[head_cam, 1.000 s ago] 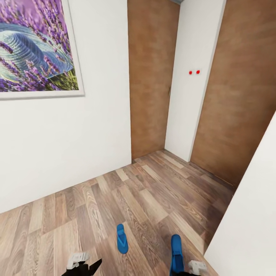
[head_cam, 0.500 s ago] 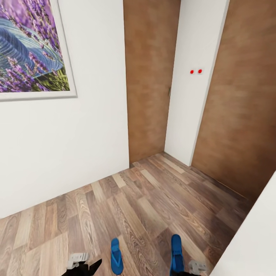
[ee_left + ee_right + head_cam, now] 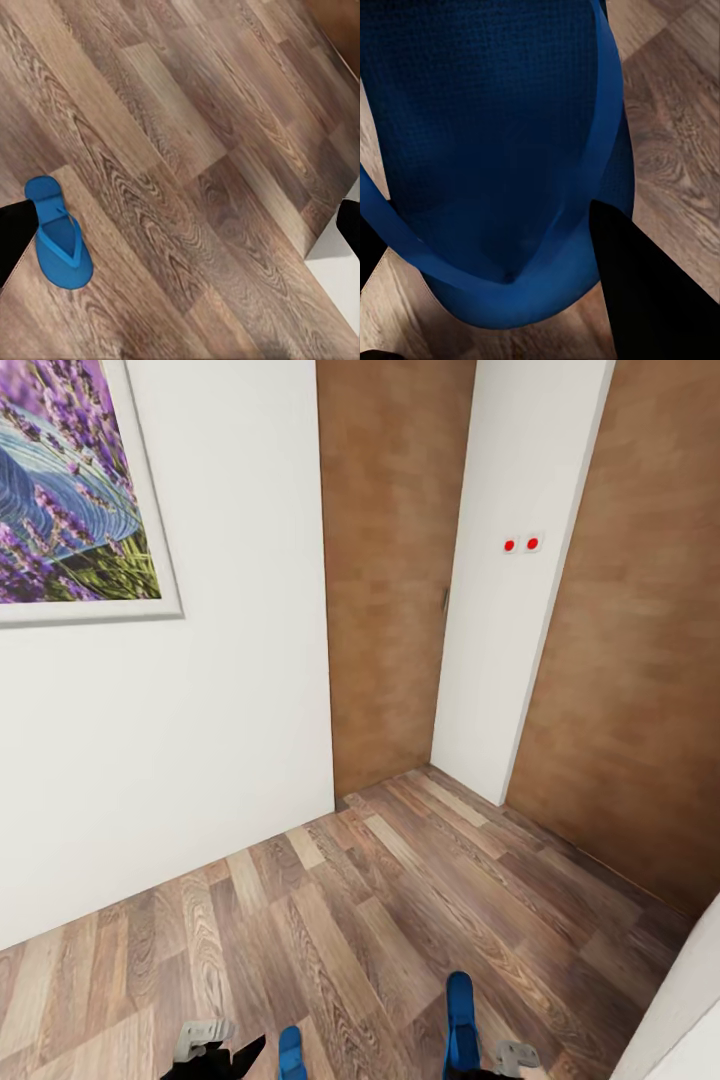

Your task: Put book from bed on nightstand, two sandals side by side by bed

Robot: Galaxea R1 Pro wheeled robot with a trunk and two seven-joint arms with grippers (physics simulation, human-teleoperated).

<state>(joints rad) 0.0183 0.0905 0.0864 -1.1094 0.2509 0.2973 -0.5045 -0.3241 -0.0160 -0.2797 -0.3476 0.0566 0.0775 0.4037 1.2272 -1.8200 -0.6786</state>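
Note:
One bright blue sandal (image 3: 460,1015) hangs over the wooden floor with my right gripper (image 3: 480,1068) shut on it. In the right wrist view this sandal (image 3: 487,127) looms close, and a black finger (image 3: 645,300) presses on its edge. The other sandal (image 3: 291,1054) lies flat on the floor at the head view's lower edge, just right of my left gripper (image 3: 225,1057). The left wrist view shows that sandal (image 3: 60,244) beside one finger (image 3: 13,240), the jaws wide apart and empty. The book, the bed and the nightstand are out of view.
Wood-plank floor (image 3: 380,900) stretches ahead to a white wall with a lavender picture (image 3: 60,490). Two brown doors (image 3: 385,570) flank a white wall section carrying two red dots (image 3: 521,544). A white surface (image 3: 685,1000) rises close on the right.
The whole view has shifted, so the camera moved: the picture slid left and the floor sandal sank to the lower edge. The held sandal and both grippers kept their places.

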